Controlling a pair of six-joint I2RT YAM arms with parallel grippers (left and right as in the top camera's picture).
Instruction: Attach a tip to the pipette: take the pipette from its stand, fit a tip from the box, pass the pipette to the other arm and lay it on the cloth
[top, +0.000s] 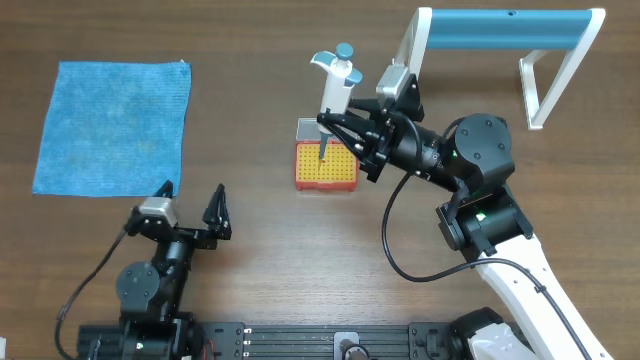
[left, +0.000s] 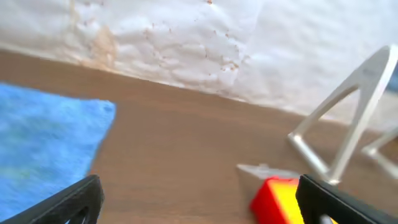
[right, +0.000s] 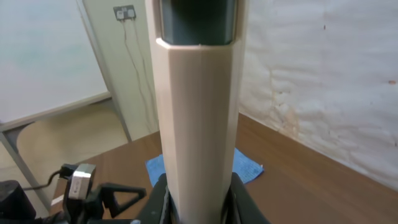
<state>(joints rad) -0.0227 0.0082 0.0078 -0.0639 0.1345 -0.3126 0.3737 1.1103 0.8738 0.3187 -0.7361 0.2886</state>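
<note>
My right gripper (top: 335, 128) is shut on the white pipette (top: 335, 85), holding it upright over the tip box (top: 325, 166), a red box with a yellow rack of tips. The pipette's thin lower end hangs well above the rack. In the right wrist view the pipette body (right: 196, 106) stands tall between my fingers. The blue cloth (top: 113, 127) lies flat at the far left. My left gripper (top: 192, 203) stands open near the front left, with nothing between its fingers, and its view takes in the cloth (left: 43, 146) and the tip box (left: 277, 200).
The pipette stand (top: 505, 45), white legs with a blue top bar, is at the back right. A black cable (top: 400, 245) loops beside the right arm. Bare wooden table lies between the cloth and the tip box.
</note>
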